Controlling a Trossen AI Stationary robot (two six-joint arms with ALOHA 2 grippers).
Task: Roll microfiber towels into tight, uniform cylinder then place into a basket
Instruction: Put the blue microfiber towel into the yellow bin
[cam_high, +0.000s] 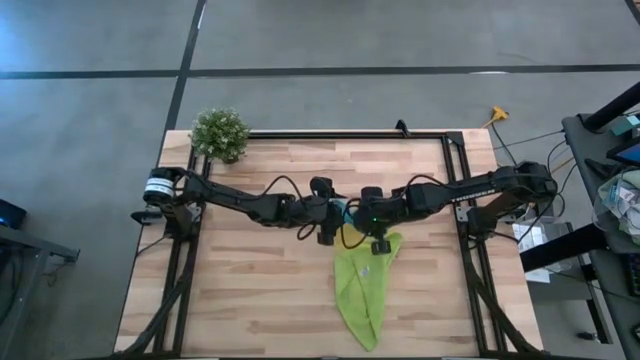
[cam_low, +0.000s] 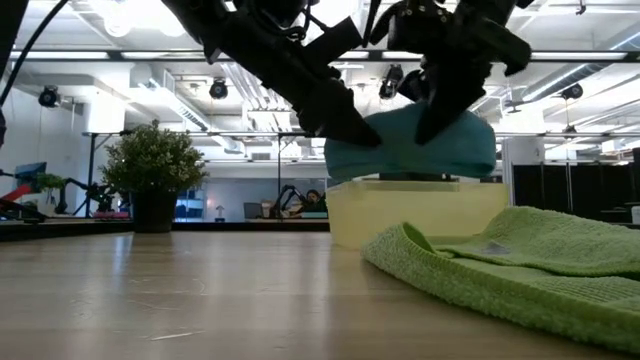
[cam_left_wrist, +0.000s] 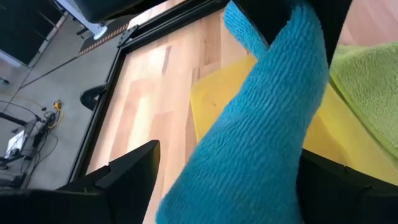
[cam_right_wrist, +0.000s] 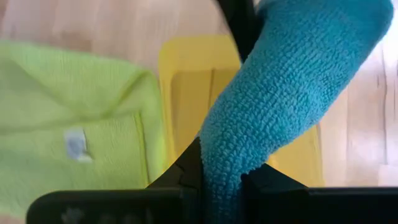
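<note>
- High view shows us both arms reaching inward from opposite sides of the table (cam_high: 250, 300), their wrists nearly meeting just above the basket (cam_high: 350, 237), which is mostly hidden beneath them.
- We see the left gripper (cam_high: 327, 222) on one side of the basket and the right gripper (cam_high: 378, 232) on the other, each bent down toward it.
- Between them hangs the turquoise towel (cam_low: 410, 145), rolled into a thick bundle and held level just over the basket's rim (not resting in it, as far as the low view tells us).
- We find the right gripper clamped on one end of the roll, its fingers (cam_right_wrist: 186, 171) pressed against the cloth (cam_right_wrist: 273, 93); the left gripper pinches the other end (cam_left_wrist: 261, 124).
- Beside the basket, on its near side and touching its wall, lies the lime-green towel (cam_high: 365, 285), spread loosely with its white tag (cam_right_wrist: 76, 144) facing up.
- Far from the basket, at the table's back corner on the left arm's side, stands a potted plant (cam_high: 219, 133).
</note>
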